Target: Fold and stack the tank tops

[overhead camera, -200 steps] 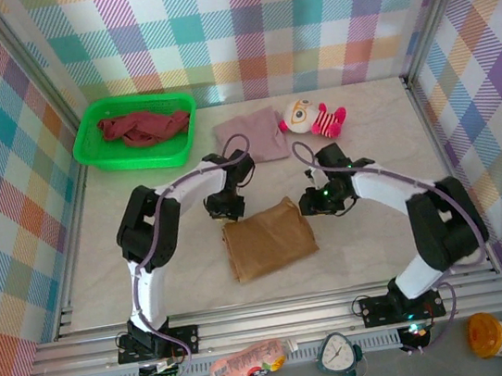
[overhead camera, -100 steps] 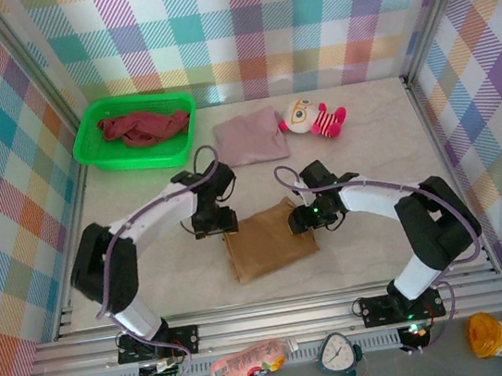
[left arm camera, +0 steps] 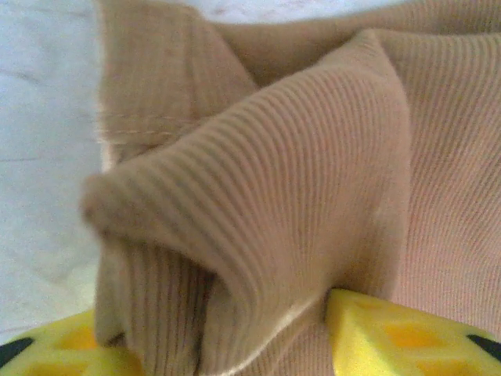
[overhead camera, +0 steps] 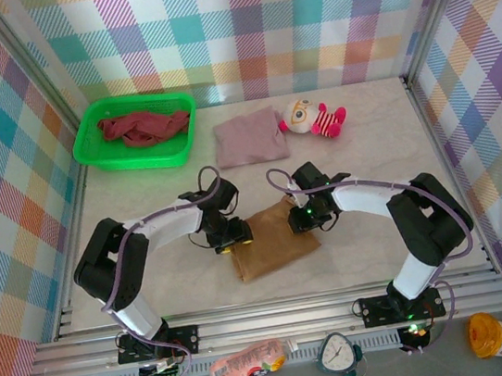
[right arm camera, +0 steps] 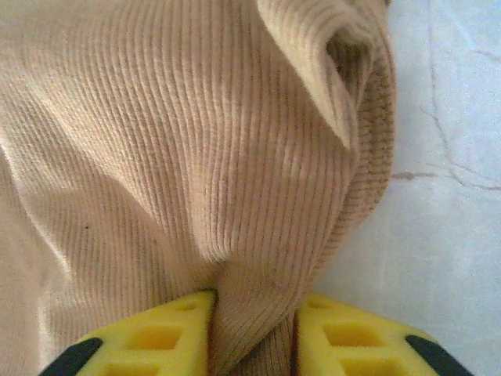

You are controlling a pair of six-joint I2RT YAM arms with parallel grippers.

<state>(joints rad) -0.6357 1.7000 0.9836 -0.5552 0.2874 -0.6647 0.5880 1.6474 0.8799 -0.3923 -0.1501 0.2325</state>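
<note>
Tan tank top [overhead camera: 274, 250] | long axis left-right | left gripper [overhead camera: 231, 239], right gripper [overhead camera: 302, 222] closing on far corners

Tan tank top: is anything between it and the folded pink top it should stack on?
Nothing visible. Bare table separates the tan tank top from the pink tank top; the plush toy lies off its right edge.

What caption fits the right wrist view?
Right gripper closes on a fold of the tan tank top, lying on the pale table.
</note>
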